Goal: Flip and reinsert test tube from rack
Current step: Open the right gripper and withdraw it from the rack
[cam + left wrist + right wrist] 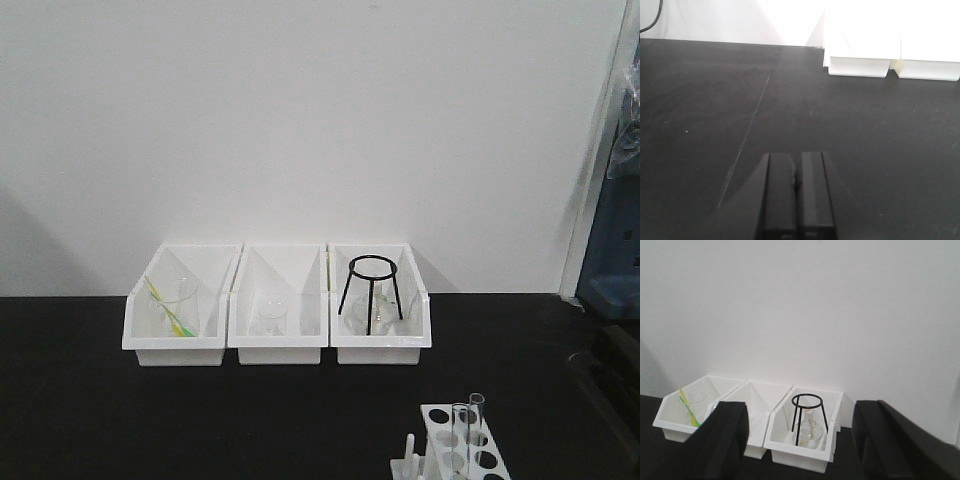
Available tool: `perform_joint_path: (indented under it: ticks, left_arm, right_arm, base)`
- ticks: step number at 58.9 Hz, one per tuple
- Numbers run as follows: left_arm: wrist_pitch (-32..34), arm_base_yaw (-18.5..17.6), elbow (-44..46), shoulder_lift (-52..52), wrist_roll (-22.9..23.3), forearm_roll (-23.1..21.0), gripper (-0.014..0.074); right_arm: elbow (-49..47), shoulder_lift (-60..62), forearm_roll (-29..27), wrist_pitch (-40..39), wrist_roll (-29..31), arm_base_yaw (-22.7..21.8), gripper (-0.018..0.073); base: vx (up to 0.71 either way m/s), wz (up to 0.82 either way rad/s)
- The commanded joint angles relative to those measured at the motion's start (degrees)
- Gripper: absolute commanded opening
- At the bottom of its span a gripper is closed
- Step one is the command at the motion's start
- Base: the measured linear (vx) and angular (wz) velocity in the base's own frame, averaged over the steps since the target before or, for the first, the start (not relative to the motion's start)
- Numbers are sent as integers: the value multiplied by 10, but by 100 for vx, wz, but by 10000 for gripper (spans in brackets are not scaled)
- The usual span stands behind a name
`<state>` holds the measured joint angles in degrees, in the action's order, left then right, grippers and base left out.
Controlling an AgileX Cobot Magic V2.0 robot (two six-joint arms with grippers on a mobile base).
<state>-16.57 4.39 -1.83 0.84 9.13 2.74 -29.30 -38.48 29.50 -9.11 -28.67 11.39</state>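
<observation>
Down at the bottom right of the front view, the rack (466, 447) sits on the black table (200, 420) with two clear test tubes (476, 418) standing in it. Thin glass could slip or knock the rack if grabbed off-center. Right claw (799, 440) is spread wide, left claw (796, 192) pressed together, neither camera showing the rack.

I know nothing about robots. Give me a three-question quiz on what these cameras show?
1. True or false: the left pincer is closed and holds nothing.
2. How many white bins stand by the wall: A two, B three, C four?
3. Which bin holds the black wire tripod?

Key:
1. True.
2. B.
3. The right bin. The test tubes stand untouched in the rack, and the right pincer is open.
</observation>
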Motion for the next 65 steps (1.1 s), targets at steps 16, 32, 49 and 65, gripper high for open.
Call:
perform_joint_path:
  ticks: [16,32,49,65]
  left_arm:
    - [50,-4,0,7,0,-2,-6]
    - [50,-4,0,7,0,-2,-6]
    - [50,-4,0,7,0,-2,-6]
    - [50,-4,0,7,0,-2,-6]
  right_arm:
    - [-18,8,-3,-29,13,0,509]
    - [27,78,-175,-9,201,-17,393]
    - [189,279,-343,-3,404,-75,75]
    - [312,399,-278,85,271,-75,-13]
  base:
    - [0,0]
    - [0,0]
    - [0,0]
    - [0,0]
